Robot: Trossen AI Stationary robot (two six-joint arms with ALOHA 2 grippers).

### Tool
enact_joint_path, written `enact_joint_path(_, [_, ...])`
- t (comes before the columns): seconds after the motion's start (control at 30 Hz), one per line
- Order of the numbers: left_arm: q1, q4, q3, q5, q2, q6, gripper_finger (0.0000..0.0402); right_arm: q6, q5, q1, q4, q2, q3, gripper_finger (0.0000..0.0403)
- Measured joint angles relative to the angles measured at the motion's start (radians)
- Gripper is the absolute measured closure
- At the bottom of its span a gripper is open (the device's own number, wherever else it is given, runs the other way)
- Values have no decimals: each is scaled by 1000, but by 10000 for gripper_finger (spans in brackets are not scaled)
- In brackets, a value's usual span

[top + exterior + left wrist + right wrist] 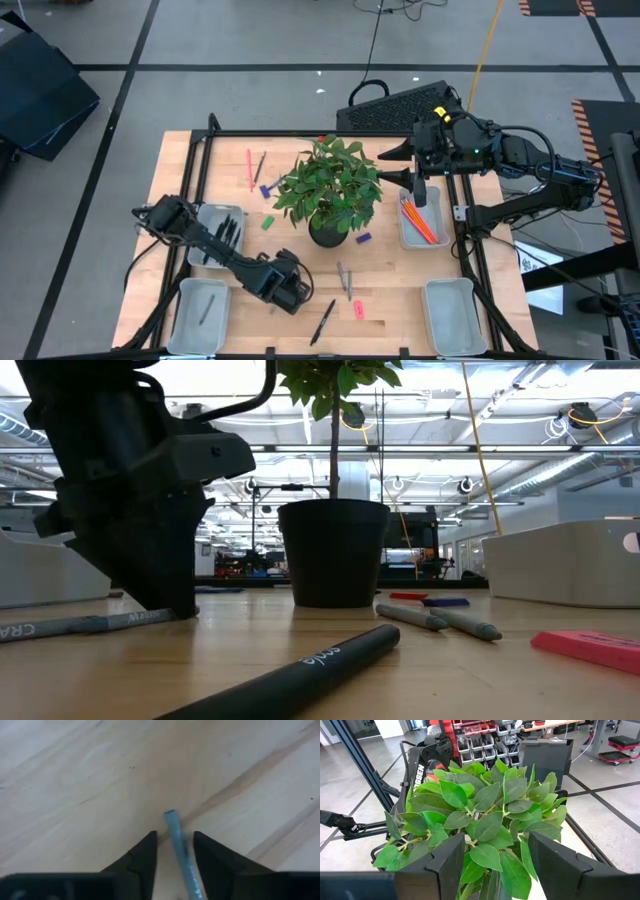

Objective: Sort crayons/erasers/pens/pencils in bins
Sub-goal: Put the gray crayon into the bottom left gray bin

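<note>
Left gripper (174, 857) is being held low over the wooden table (390, 290), its two dark fingers spread on either side of a thin grey-blue crayon (179, 852) and closing on it. Only the left wrist view is showing that gap; from above, the gripper (290, 292) is being seen near the table's front edge, the crayon hidden beneath it. Just beside it, a black pen (322, 322), two grey sticks (345, 279) and a pink eraser (358, 309) are lying loose. A leafy potted plant (331, 188) is standing mid-table, blocking much of the right wrist view, where the right gripper (496, 857) is being held open above the leaves. Orange pencils (418, 220) are resting in the far right bin (403, 238); black pens (228, 235) are lying in the far left bin (203, 214).
</note>
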Motion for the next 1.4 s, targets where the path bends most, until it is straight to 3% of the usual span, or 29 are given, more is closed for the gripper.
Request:
enact_joint_path(0.17, [17,-23,0,24,1,-14,372,0,0,0,0,0,0,190])
enact_joint_path(0.23, [27,-22,0,35,1,-14,388,0,0,0,0,0,0,190])
enact_joint_path(0.5, [55,-21,-2,56,-30,-12,379,0,0,0,0,0,0,190])
enact_joint_path(0.8, [84,-74,-5,7,-130,-5,384,0,0,0,0,0,0,190])
enact_joint_path(1.3, [74,-90,-4,-15,-366,168,392,0,0,0,0,0,0,190])
enact_joint_path(1.4, [50,-99,-4,34,-409,212,392,0,0,0,0,0,0,190])
